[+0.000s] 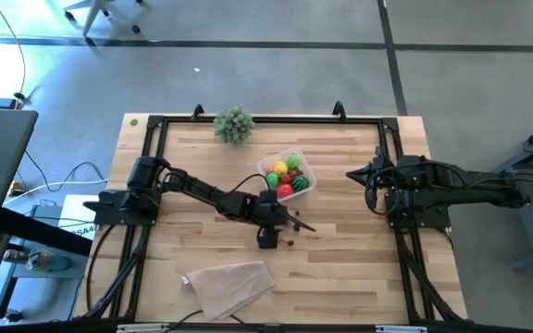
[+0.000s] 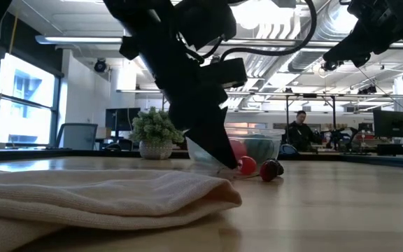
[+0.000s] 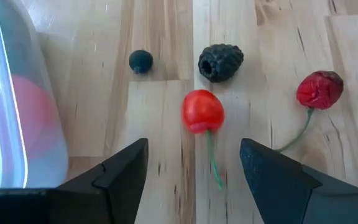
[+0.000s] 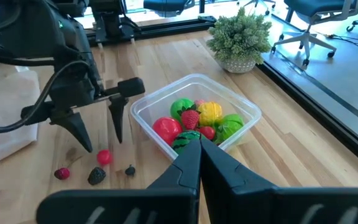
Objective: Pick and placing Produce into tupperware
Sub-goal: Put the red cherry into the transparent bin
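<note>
Jaws spread wide and empty: that is how we read the left gripper (image 1: 268, 225) from above, standing near the middle of the counter (image 1: 359, 277), just beside the tupperware (image 1: 288, 175), which already holds red, green and yellow produce; a few small dark pieces lie on the wood close to its tips, toward the right arm. Our right gripper (image 1: 359, 175) waits well apart at its own edge of the counter, so the left arm is plainly the nearer one. A plant ball (image 1: 234, 124) sits at the far edge and a beige cloth (image 1: 229, 286) at the near one. At counter height, the left gripper points down almost to the wood, with a red cherry (image 2: 247, 166) and a darker one (image 2: 270, 169) just beside its tips and the cloth in the foreground. From the left wrist, the cherry (image 3: 202, 111) lies straight ahead between the two fingers (image 3: 114, 171), its green stem (image 3: 212, 160) running back toward the jaws along their midline; a blackberry (image 3: 220, 62), a blueberry (image 3: 140, 60) and a wrinkled dark-red fruit (image 3: 319, 89) lie beyond. We judge a short advance would bracket the cherry. From the right wrist, the right jaws are pressed together on nothing.
</note>
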Robot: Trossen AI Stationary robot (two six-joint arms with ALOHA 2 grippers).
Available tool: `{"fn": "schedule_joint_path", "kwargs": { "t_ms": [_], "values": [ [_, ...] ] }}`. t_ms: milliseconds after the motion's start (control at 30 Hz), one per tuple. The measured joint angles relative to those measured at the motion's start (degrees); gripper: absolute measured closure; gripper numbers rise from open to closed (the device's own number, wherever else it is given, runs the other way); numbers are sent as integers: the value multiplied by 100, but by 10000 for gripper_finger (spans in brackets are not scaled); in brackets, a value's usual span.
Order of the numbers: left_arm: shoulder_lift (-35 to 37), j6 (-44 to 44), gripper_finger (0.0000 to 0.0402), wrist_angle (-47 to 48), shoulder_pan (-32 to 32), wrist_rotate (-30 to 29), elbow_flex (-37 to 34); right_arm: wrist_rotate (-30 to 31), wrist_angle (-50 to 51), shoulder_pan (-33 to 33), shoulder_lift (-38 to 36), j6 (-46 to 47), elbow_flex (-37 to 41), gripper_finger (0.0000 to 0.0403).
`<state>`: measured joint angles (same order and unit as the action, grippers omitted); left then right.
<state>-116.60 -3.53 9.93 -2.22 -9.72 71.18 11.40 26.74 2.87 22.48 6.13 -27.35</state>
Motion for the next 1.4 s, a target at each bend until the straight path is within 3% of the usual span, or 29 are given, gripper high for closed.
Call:
{"fn": "schedule_joint_path", "kwargs": {
  "t_ms": [600, 1400],
  "values": [
    [-159, 246, 158, -729, 121, 203, 4, 0, 2, 0, 0, 1, 0, 402],
    [-170, 184, 158, -593, 157, 48, 2, 0, 2, -2, 0, 0, 0, 402]
  ]
}}
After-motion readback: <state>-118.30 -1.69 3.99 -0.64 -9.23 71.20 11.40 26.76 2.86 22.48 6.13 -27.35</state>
